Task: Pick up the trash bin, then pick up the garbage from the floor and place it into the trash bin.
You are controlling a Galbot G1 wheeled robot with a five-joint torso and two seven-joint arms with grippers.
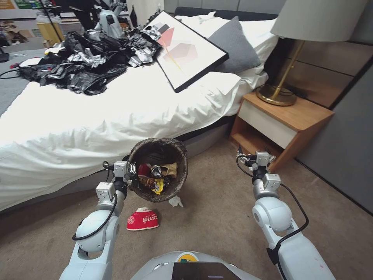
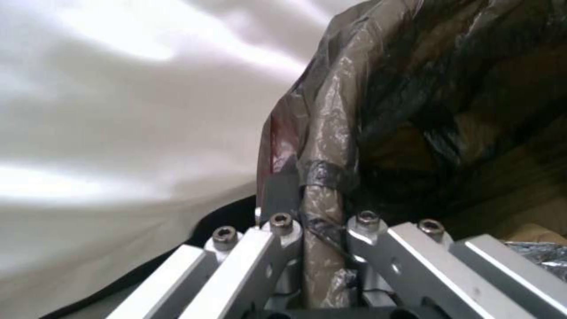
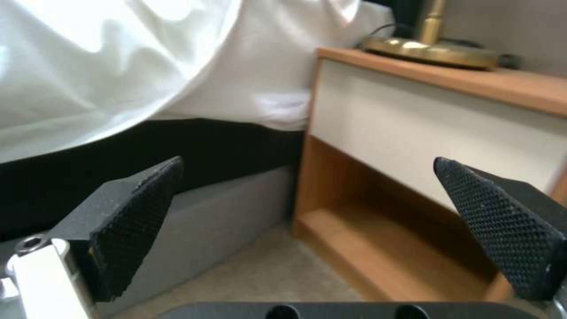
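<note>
Left gripper (image 1: 130, 171) clamped on the bag-covered rim of the trash bin (image 1: 158, 170), jaws closed over the folded liner (image 2: 322, 186) and holding the bin off the floor, mouth tipped toward the head camera with wrappers and a brown paper piece inside. Held by one edge only, so likely to swing or slip on the slick liner if jolted; tipped further, apt to spill its contents back out. Pressed close against the white bed sheet (image 1: 77, 128) on the far side, leaving little room that way and a chance of snagging the cloth. Just below the bin on the carpet (image 1: 217, 217), a red-and-white packet (image 1: 142, 219) and a small white scrap (image 1: 176, 201), both not yet collected and near enough for the bin or forearm to knock aside. Open carpet through the middle, the freest room for moving. Right gripper (image 1: 241, 157) hanging empty with jaws spread wide, close to the wooden nightstand (image 1: 287, 124), whose corner and lower shelf edge limit any swing rightward; brass lamp base (image 3: 428, 46) on top at risk from a bump.
</note>
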